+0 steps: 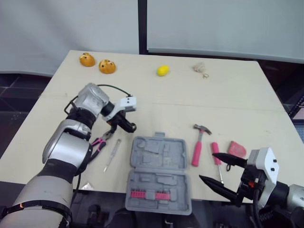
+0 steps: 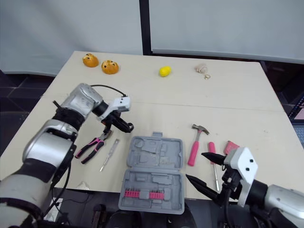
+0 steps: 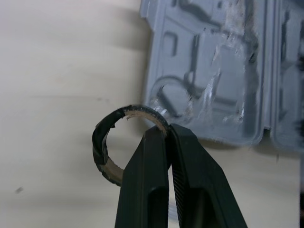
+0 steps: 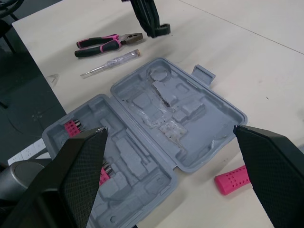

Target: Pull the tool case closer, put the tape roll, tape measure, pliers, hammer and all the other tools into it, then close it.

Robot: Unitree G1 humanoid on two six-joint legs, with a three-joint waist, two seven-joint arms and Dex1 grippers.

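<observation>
The pale beige worktop [image 1: 228, 99] has two orange round pieces [image 1: 87, 59] side by side at its far left corner. Nearer lies one pair of pink-and-black pliers [image 1: 100, 142], and just right of it one slim clear-handled screwdriver [image 1: 112, 155]. Both are left of the case.

The left tool [image 3: 164, 130] has its two black fingers pinched together on the rim of one black tape roll [image 3: 98, 147], held just off the case's far left corner.

One grey plastic tool case [image 1: 164, 164] lies open and flat at the near edge, between the two arms. One row of pink bits [image 1: 142, 194] sits in its near half, while the moulded recesses of the far half are bare.

Toward the far edge are one small yellow fruit [image 1: 163, 71] and one beige knotted lump [image 1: 201, 69].

Right of the case come one pink-handled hammer [image 1: 199, 142], one pink-handled screwdriver [image 1: 217, 159] and one pink squarish tape measure [image 1: 236, 148] — three pieces, near each other.

The right tool [image 1: 206, 166] hangs near the worktop's near edge by the pink-handled screwdriver, fingers spread wide and gripping nothing.
</observation>
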